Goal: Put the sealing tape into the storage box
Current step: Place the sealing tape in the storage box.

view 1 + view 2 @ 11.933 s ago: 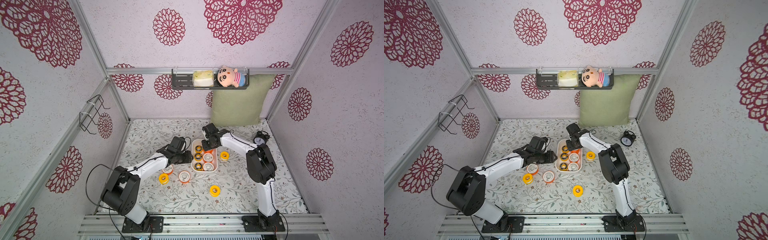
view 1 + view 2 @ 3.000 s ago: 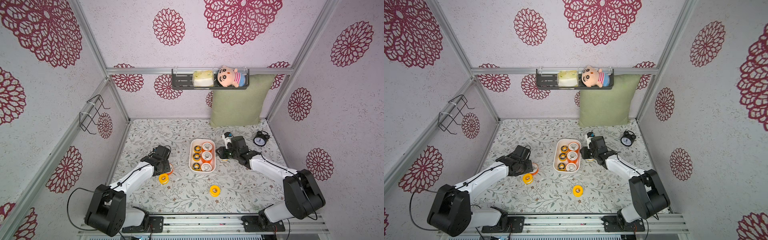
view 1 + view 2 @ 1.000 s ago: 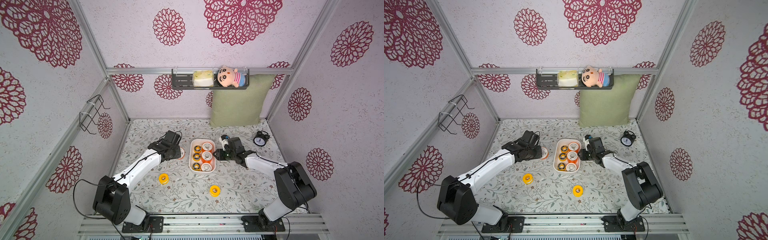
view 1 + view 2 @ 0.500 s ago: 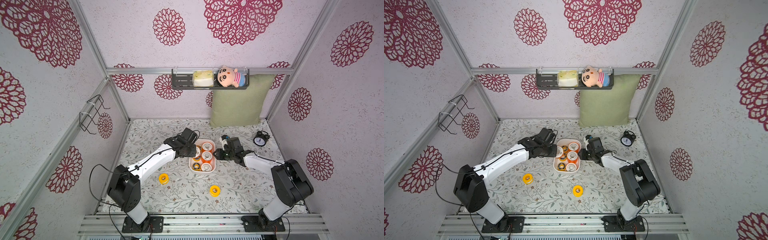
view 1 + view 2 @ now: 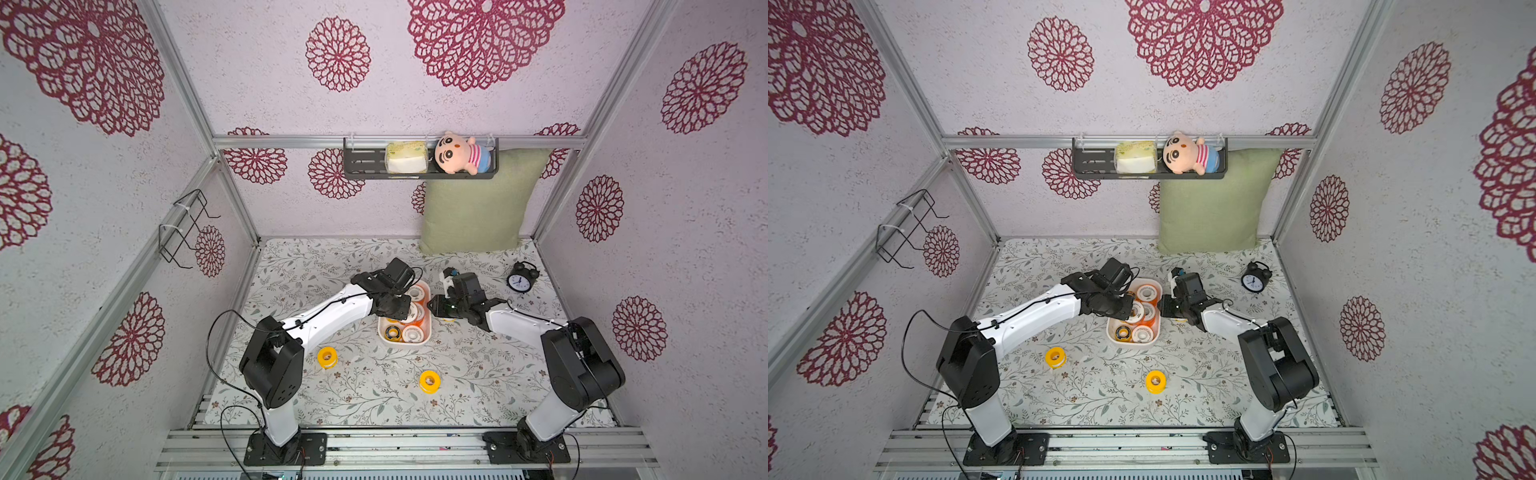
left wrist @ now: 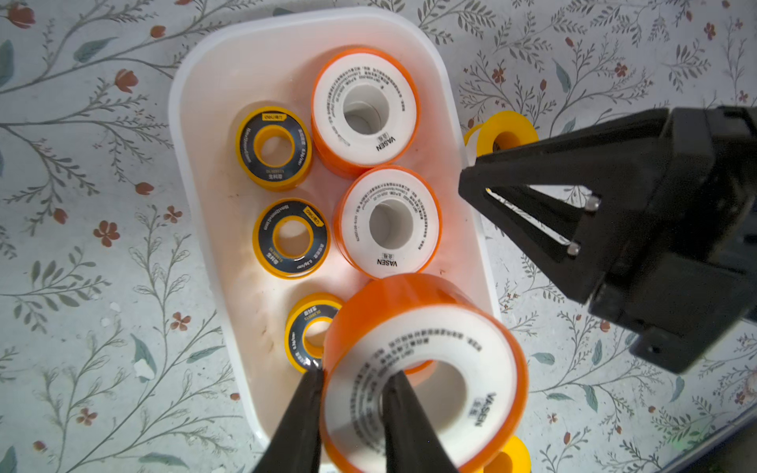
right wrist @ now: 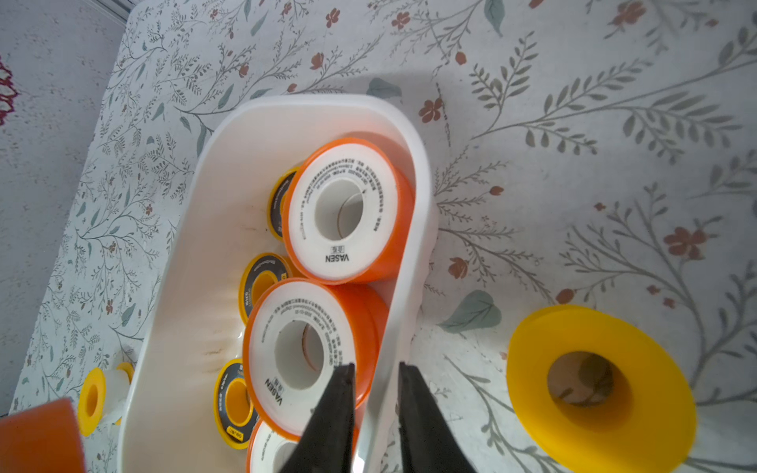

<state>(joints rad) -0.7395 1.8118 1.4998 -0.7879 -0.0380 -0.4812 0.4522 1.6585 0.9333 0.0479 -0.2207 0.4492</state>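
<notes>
The storage box (image 5: 405, 344) (image 5: 1133, 343) is a shallow white tub on the floral mat holding several sealing tape spools. Three are orange with white faces (image 6: 364, 110) (image 6: 391, 223) and three are yellow with black rings (image 6: 273, 148). My left gripper (image 6: 355, 374) (image 5: 405, 311) hangs over the near half of the box. It is shut on an orange spool (image 6: 426, 368), one finger through its hole and one outside. My right gripper (image 7: 376, 366) (image 5: 432, 306) is closing on the box's right wall (image 7: 418, 196). A plain yellow spool (image 7: 598, 385) lies just outside that wall.
Two more yellow spools (image 5: 327, 357) (image 5: 429, 381) lie on the mat nearer the front. A black alarm clock (image 5: 519, 280) stands at the back right, with a green pillow (image 5: 473, 208) against the back wall. A black shelf (image 5: 365, 162) hangs above it.
My left arm has carried the orange spool rightward from beside the box to over it. My right gripper, at the box's right side, is closing onto the wall.
</notes>
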